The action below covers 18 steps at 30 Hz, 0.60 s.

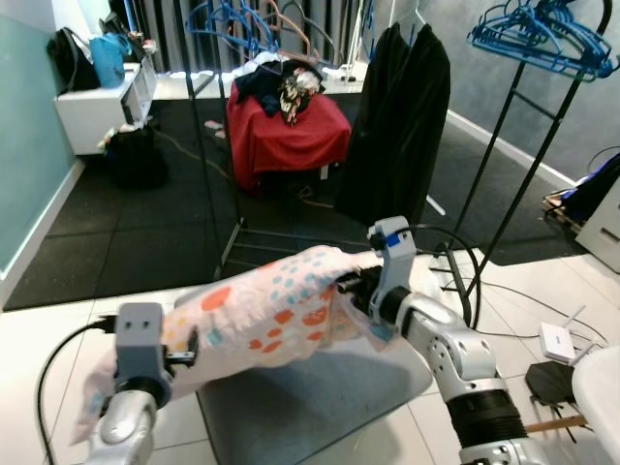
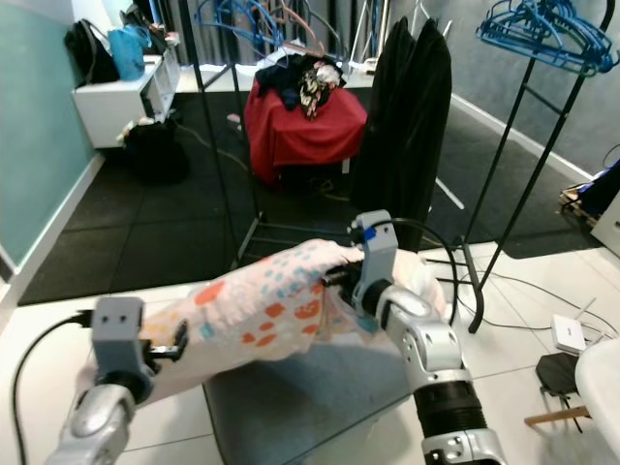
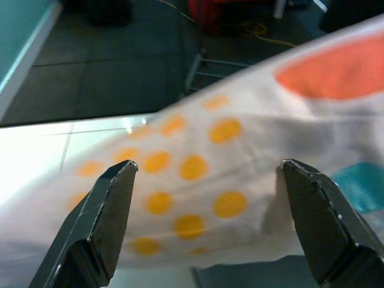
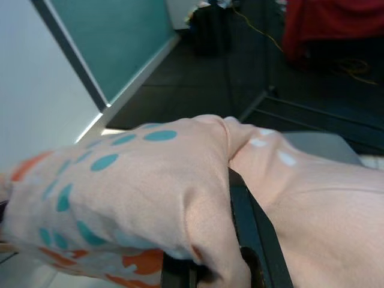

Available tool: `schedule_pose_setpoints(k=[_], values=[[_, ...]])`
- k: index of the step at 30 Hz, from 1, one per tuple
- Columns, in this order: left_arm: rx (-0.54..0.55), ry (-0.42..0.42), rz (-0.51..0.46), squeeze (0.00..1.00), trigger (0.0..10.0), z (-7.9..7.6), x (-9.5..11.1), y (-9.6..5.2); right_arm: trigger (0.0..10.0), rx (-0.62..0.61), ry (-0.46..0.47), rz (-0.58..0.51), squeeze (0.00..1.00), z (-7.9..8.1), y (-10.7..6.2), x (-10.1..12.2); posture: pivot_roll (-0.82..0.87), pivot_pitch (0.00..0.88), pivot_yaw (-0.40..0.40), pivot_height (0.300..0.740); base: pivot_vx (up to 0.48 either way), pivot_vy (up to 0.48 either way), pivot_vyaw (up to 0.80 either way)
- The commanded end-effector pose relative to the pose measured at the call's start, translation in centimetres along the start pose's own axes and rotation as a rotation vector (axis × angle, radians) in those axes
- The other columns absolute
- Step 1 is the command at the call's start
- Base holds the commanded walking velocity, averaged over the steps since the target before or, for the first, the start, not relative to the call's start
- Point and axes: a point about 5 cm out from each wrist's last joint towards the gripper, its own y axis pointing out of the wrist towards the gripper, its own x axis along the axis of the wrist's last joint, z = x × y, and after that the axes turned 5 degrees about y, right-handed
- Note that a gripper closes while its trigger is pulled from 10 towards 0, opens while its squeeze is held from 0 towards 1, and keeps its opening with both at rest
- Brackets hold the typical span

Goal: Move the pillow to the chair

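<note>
Only the right pincer carries the pillow in the head views, above the grey chair seat, the left pincer open beside it. From the left wrist, both fingers stand wide open with dotted fabric beyond them, not held. From the right wrist, fabric bunches over a black finger, clamped tight.
</note>
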Motion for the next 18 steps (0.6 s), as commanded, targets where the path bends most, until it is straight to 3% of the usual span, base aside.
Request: schedule_pose_setpoints(k=[1,7,18], values=[[-0.021,-0.006,-0.004,0.00,10.0,-0.5,0.2,0.1,10.0,0.018,-0.021,-0.108,0.00,0.2,-0.1,2.2,-0.17,0.020,-0.059,0.740,0.000,-0.480,0.00],[-0.046,-0.020,-0.010,0.00,10.0,-1.5,0.4,0.3,10.0,0.010,-0.021,-0.105,0.00,0.0,-0.2,2.2,-0.17,0.023,-0.059,0.740,0.000,-0.480,0.00],[-0.054,-0.024,-0.012,0.00,10.0,-1.5,0.6,0.3,10.0,-0.016,-0.018,-0.105,0.00,-0.5,-0.3,2.3,-0.18,0.027,-0.056,0.740,0.000,-0.480,0.00]])
